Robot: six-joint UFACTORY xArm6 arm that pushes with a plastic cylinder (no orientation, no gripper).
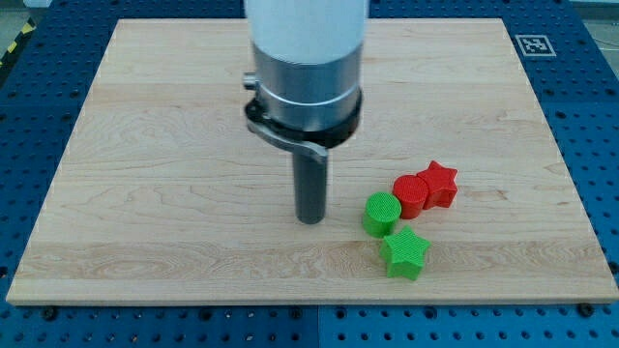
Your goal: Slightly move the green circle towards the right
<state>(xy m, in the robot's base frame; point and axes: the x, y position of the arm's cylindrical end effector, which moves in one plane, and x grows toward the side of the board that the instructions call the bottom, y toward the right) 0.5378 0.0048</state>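
The green circle [381, 214] stands on the wooden board [145, 174], right of centre toward the view's bottom. My tip [309, 219] is on the board just to the circle's left, with a small gap between them. A green star [405, 253] lies right below the circle, touching or nearly touching it. A red circle [411, 194] sits against the green circle's upper right, and a red star [440, 184] touches that red circle on its right.
The arm's grey and white body [305, 68] hangs over the board's top middle and hides part of it. A blue perforated table [590, 145] surrounds the board. A black-and-white marker tag [533, 44] lies at the board's top right corner.
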